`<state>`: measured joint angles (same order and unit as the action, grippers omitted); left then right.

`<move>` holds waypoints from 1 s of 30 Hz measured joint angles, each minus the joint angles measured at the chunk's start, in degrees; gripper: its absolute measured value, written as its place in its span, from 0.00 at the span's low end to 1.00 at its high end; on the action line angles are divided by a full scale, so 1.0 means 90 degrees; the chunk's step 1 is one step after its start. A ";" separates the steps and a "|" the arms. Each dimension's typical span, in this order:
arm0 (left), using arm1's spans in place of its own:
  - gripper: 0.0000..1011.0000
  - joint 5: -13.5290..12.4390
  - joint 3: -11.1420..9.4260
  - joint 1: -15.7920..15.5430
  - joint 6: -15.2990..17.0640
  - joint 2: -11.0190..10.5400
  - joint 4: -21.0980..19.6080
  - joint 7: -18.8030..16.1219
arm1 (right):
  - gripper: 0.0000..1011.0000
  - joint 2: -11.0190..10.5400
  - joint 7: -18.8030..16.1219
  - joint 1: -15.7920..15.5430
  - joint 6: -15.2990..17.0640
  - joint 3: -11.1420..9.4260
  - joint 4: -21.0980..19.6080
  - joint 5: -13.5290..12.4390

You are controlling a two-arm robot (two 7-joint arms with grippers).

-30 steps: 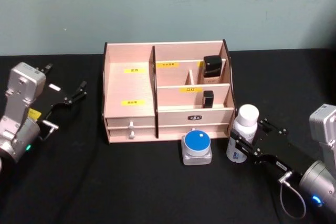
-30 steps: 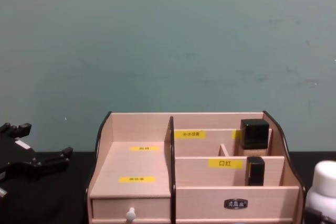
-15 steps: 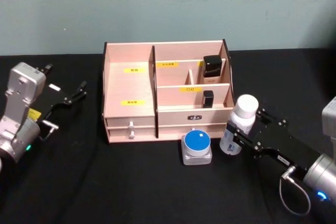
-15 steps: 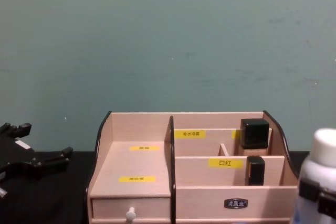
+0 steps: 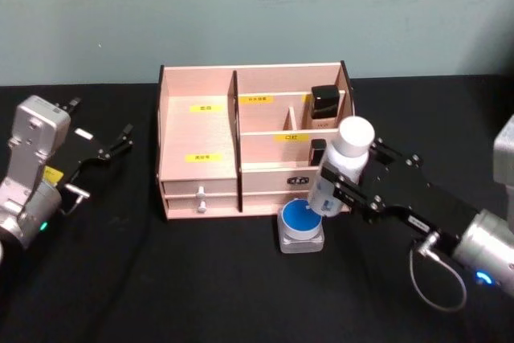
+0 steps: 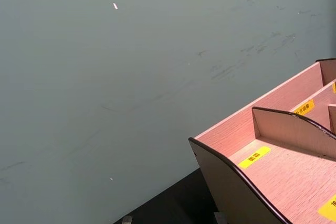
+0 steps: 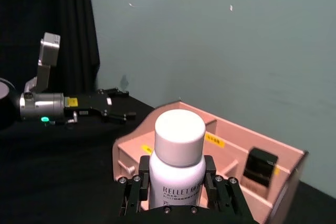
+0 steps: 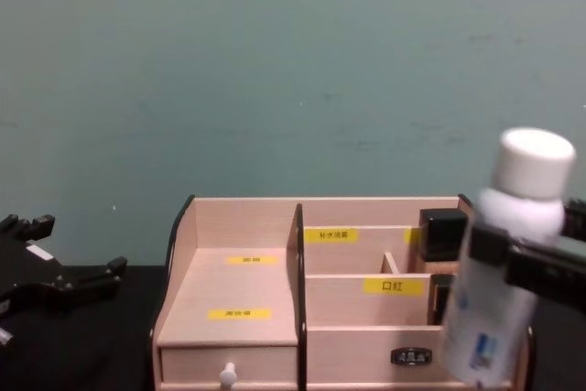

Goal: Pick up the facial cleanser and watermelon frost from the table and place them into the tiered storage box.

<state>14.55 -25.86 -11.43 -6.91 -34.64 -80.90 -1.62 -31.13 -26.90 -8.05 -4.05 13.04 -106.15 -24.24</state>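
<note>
The right gripper (image 5: 344,181) reaches in from the right with its fingers clamped round the middle of the facial cleanser (image 5: 347,150), a white bottle with a white cap. The bottle is off the black table (image 5: 201,295) and tilted, cap leaning up and to the right. From the head camera its base overlaps the front right corner of the tiered storage box (image 5: 197,130) and the far edge of the watermelon frost (image 5: 301,224), a small square pot with a round blue lid just in front of the box. How high the base hangs above that lid is hard to tell from up there. In the chest view the bottle covers the right end of the box and hides only the right edge of the lower of two black containers, the small one (image 5: 318,150) in the middle tier. The taller one (image 5: 325,106) in the back tier is clipped at its edge. The wrist camera behind the bottle reads "RELLET" on its label; the finer print below is too small to read, and the fingers hide the lower body.

The left gripper (image 7: 122,103) sits well off to the left of the box, above the table, its two black fingers spread apart and holding nothing. The wide left compartment carries two yellow labels whose writing is too small to read, and the drawer's white knob (image 5: 201,198) shows below.
</note>
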 joint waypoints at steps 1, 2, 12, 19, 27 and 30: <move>0.99 0.0000 0.0000 0.0000 0.0000 0.0000 0.0000 0.0000 | 0.59 0.0021 -0.0001 0.0165 0.0061 0.0093 0.0000 0.0005; 0.99 0.0000 0.0000 0.0000 0.0000 0.0000 0.0000 0.0000 | 0.59 0.0033 0.0000 0.0231 0.0081 0.0129 0.0009 0.0011; 0.99 0.0000 0.0000 0.0000 0.0000 0.0000 0.0000 0.0000 | 0.59 0.0288 0.0051 0.1008 0.0304 0.0550 0.0393 0.0142; 0.99 0.0000 0.0000 0.0000 0.0000 0.0000 0.0000 0.0000 | 0.59 0.0559 0.0123 0.1573 0.0385 0.0803 0.0859 0.0200; 0.99 0.0000 0.0000 0.0000 0.0000 0.0000 0.0000 0.0000 | 0.59 0.0774 0.0228 0.2071 0.0428 0.0944 0.1331 0.0347; 0.99 0.0000 0.0000 0.0000 0.0000 0.0000 0.0000 0.0000 | 0.59 0.0852 0.0261 0.2259 0.0439 0.0979 0.1517 0.0411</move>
<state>14.55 -25.86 -11.43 -6.91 -34.65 -80.90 -1.62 -23.46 -24.55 12.28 -0.09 21.85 -92.50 -20.54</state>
